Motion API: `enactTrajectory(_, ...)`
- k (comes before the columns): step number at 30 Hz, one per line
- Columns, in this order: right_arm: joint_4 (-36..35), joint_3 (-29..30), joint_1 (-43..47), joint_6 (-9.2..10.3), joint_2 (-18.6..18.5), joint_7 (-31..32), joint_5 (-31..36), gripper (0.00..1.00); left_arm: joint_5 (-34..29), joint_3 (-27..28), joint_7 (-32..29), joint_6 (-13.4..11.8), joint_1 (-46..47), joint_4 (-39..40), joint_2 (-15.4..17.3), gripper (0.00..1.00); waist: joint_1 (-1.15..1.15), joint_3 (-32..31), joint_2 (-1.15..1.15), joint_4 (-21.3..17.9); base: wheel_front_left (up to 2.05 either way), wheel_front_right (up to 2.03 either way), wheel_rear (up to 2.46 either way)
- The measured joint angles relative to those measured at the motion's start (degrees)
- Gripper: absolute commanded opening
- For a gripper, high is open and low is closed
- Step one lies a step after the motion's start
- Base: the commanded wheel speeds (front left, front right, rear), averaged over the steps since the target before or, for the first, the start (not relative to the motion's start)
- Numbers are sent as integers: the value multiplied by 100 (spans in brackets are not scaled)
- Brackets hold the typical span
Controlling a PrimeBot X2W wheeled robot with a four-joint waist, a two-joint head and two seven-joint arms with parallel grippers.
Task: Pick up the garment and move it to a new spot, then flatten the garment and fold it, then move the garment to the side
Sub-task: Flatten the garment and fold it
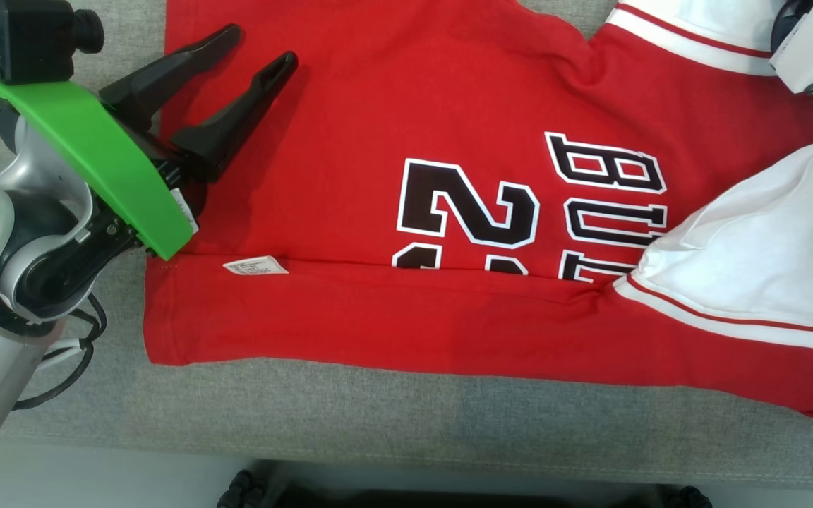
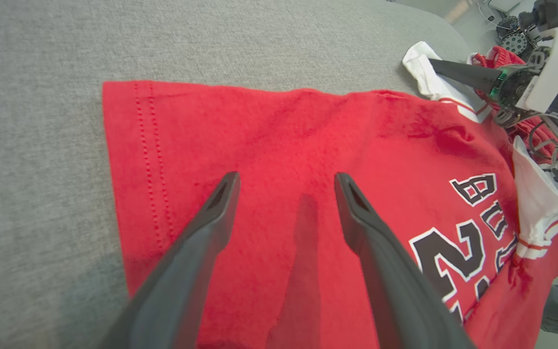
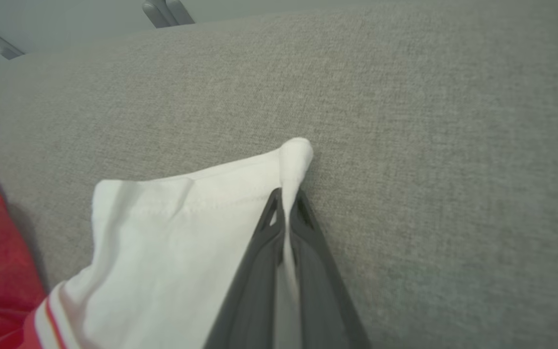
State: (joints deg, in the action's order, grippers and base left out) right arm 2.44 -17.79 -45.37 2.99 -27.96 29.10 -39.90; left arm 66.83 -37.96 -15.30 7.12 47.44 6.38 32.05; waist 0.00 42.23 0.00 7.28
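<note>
The garment [image 1: 392,92] is a red jersey with black-and-white lettering and white sleeves, lying spread on the grey cloth surface. Its near edge is folded over along a crease. My left gripper [image 1: 260,48] stands open over the red cloth near the hem; in the left wrist view its fingers [image 2: 286,180] straddle bare red fabric [image 2: 284,140], holding nothing. In the right wrist view my right gripper [image 3: 287,196] is shut on the edge of a white sleeve [image 3: 172,242], a pinch of cloth bulging past the tips. The left wrist view also shows that right gripper [image 2: 434,63] at the sleeve.
The grey padded surface [image 1: 378,402] reaches past the garment on the left and the near side, and its front edge runs along the bottom of the head view. A small white label [image 1: 256,266] sticks out at the fold. Grey cloth [image 3: 429,145] lies beyond the sleeve.
</note>
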Motion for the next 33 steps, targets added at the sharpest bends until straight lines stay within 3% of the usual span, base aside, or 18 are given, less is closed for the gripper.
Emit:
enactTrajectory(10,-58,-59,-64,-114,140,16,-143,0,-163,-279,253,0,237,64,365,100,0,50,0,-96,0,0,0)
enactTrajectory(18,-118,-129,-86,-192,210,-5,-153,0,-287,-168,558,0,399,-207,584,100,0,108,0,-170,0,0,0)
enactTrajectory(28,-190,-166,-76,-246,278,-141,-179,0,-1046,-867,888,0,798,-434,821,100,0,175,0,-232,0,0,0)
enactTrajectory(33,-218,-169,11,-260,280,-221,-186,0,-1045,-1006,1155,0,804,-584,790,100,0,175,0,-237,0,0,0)
